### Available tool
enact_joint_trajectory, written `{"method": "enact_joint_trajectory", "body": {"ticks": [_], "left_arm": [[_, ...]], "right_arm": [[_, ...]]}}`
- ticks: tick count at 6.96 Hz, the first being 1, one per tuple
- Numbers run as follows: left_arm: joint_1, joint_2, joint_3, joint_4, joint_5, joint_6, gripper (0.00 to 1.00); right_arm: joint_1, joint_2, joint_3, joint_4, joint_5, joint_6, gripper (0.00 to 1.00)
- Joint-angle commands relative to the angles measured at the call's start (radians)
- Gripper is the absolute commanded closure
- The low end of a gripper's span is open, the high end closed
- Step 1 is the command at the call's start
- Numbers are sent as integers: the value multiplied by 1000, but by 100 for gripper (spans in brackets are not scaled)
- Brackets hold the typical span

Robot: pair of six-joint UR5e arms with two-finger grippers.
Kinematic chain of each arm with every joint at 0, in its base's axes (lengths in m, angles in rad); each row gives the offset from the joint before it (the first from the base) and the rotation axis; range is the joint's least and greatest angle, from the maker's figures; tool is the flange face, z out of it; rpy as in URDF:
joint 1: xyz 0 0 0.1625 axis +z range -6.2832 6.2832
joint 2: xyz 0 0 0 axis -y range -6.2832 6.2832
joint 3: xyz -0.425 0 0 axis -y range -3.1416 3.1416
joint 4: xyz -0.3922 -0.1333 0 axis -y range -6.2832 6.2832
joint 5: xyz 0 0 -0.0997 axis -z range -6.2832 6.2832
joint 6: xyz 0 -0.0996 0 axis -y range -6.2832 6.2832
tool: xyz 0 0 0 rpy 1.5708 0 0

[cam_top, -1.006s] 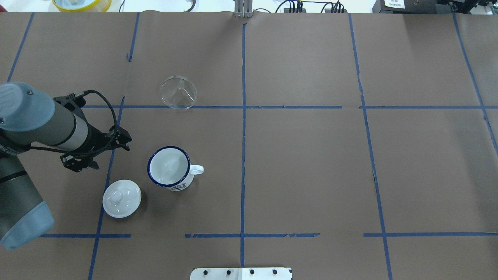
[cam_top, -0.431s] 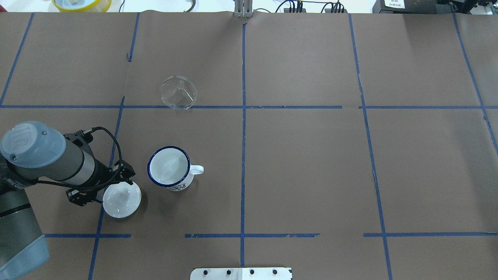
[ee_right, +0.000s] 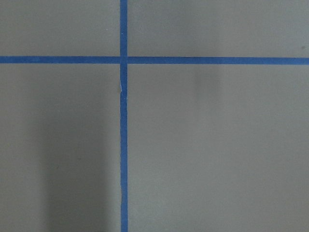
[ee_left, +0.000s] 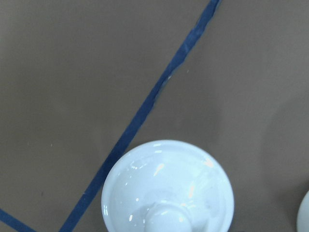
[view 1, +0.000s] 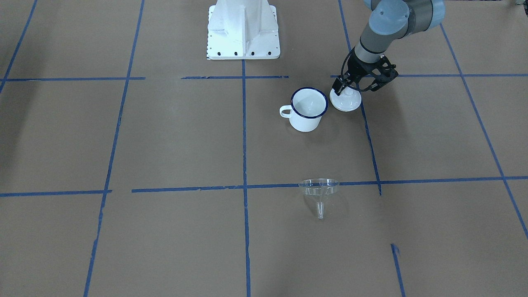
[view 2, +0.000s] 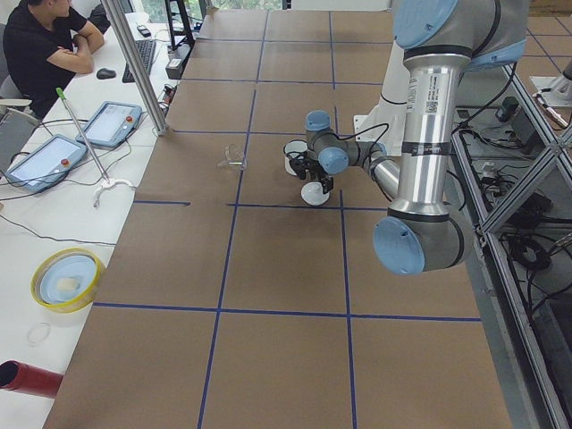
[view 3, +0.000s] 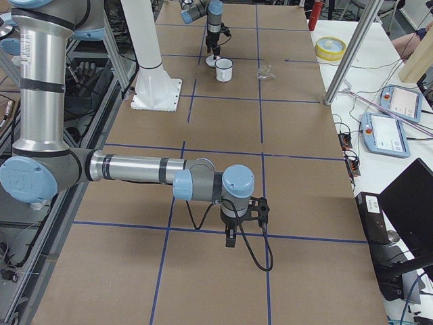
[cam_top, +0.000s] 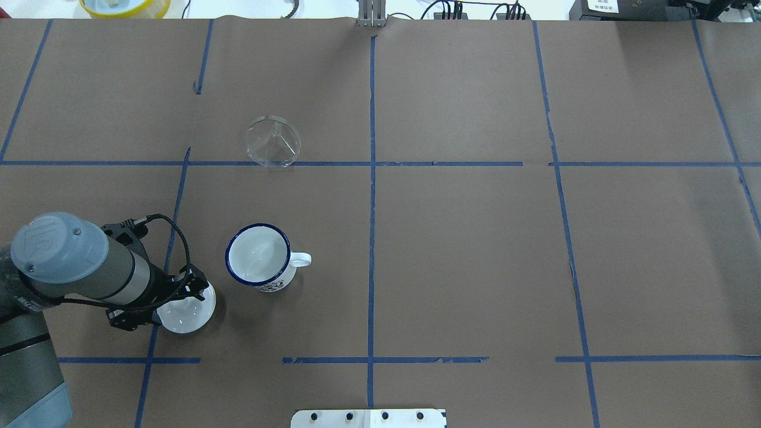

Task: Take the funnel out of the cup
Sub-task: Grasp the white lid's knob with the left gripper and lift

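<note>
My left end effector hangs right over the white domed lid, at the lower left of the overhead view, close above its knob. The wrist camera shows only the lid and none of my fingers, but the jaws are spread. The right end effector shows only in the side view, low over bare counter far from everything. It is open too.

The enamel mug stands upright just beside the lid, handle toward frame right, and looks empty. The clear funnel lies tipped on the counter well apart from the mug, in the upper left of the overhead view, with its rim on a blue tape line.

So I judge the removal done, and the risk now is my own arm. If I drop too low as I come down to grip the lid's knob, I would press on the lid or shove it into the mug and tip that over. A sweep across the upper left could clip the funnel, which is hard to see and, I expect, rolls easily on its round rim.
</note>
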Motion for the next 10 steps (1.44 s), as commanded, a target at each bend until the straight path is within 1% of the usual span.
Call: {"method": "enact_joint_trajectory", "body": {"ticks": [1,2,7,8,9,10], "left_arm": [[4,-2,-10,-4,54,-1,18],[4,3,-11,-4,102,-1,18],[9,3,-8,-4,104,-4,22],[13,3,-5,-4,104,-4,26],[15,3,-10,-4,103,-5,37],[16,3,-5,-4,103,-5,58]], "right_arm": [[0,0,-1,0,0,0,0],[0,0,-1,0,0,0,0],[0,0,-1,0,0,0,0],[0,0,0,0,0,0,0],[0,0,-1,0,0,0,0],[0,0,0,0,0,0,0]]}}
